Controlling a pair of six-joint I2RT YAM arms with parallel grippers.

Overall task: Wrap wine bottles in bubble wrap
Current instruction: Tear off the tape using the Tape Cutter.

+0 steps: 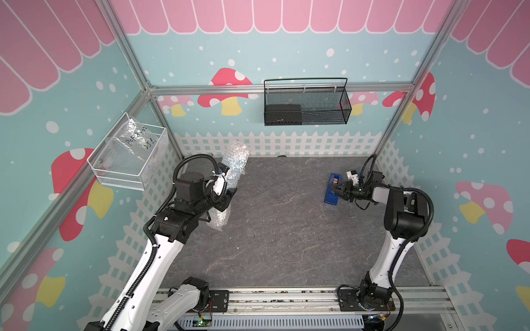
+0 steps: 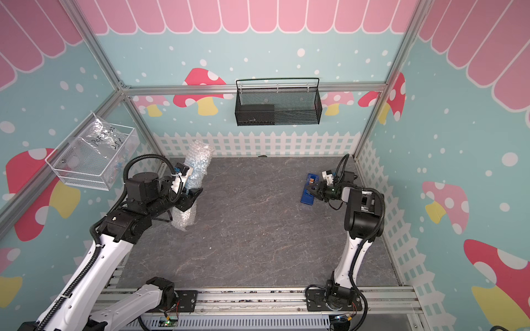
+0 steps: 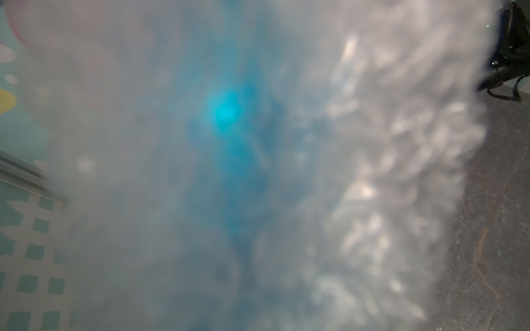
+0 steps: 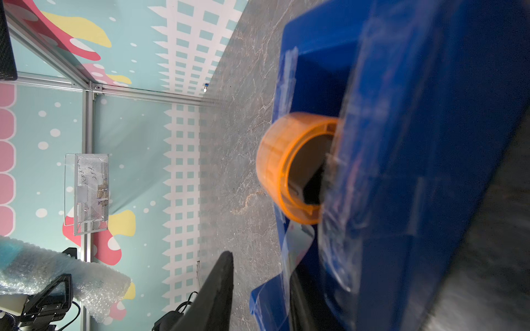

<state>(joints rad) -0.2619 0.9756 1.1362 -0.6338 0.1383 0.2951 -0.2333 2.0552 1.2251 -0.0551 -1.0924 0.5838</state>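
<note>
Tabletop [image 1: 286, 229]; left jaws around bubble wrap [image 1: 235, 162]

free: table [image 1: 286, 229] middle | blocked: bubble wrap [image 1: 236, 156] left, tape dispenser [image 1: 329, 197] apparently under right hand [image 1: 336, 189]

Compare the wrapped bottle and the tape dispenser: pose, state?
The bottle stands tilted, gripped by the left tool; the tape dispenser lies on the table. The bottle is swathed in bubble wrap; the dispenser is bare. Both show blue.
</note>
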